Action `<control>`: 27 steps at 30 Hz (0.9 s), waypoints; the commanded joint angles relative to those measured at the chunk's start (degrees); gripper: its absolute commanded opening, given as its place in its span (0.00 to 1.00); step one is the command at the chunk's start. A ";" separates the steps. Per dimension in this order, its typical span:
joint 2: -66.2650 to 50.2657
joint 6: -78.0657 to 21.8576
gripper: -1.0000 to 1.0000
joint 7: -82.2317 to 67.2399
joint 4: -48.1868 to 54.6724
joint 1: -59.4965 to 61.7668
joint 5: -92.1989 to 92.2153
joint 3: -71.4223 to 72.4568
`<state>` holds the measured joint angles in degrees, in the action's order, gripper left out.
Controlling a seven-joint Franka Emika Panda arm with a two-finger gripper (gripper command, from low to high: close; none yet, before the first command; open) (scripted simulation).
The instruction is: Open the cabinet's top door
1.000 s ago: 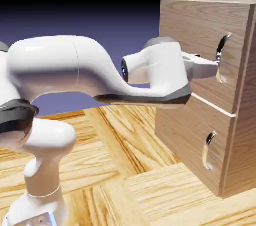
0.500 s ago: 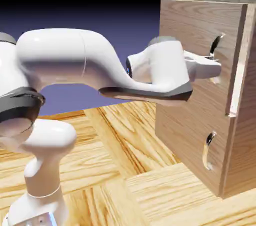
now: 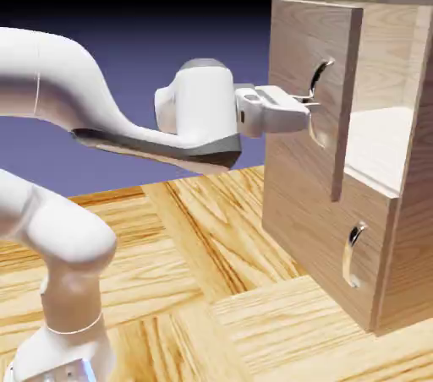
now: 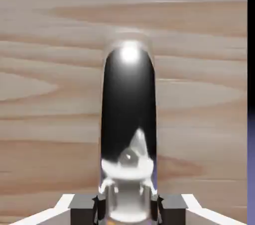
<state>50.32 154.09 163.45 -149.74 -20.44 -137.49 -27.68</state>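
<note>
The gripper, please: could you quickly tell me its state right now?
Gripper: shut on the top door's handle, with the top door swung partly open.

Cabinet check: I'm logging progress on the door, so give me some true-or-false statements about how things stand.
1. The top door stands partly open. True.
2. The gripper is shut on the top door's handle. True.
3. The lower panel is pulled out. False: it sits flush with the cabinet.
4. The compartment behind the door holds a box. False: only its bare pale inside shows.
</note>
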 commanded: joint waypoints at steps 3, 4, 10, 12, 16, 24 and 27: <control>3.94 -2.48 0.00 -3.90 -4.42 4.43 7.56 5.73; 5.37 -3.53 0.00 -5.44 -5.76 5.19 10.06 7.19; 13.23 -8.75 0.00 -12.81 -12.36 9.78 25.00 17.16; 15.71 -10.77 0.00 -15.14 -14.08 10.42 29.99 20.35; 20.29 -15.66 0.00 -19.46 -16.82 10.37 39.95 26.85; 25.91 -29.30 0.00 -25.38 -18.66 6.68 59.76 42.11; 26.04 -35.09 0.00 -26.32 -17.71 5.26 66.52 48.34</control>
<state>76.37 119.06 137.14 -167.45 -15.18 -71.02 20.65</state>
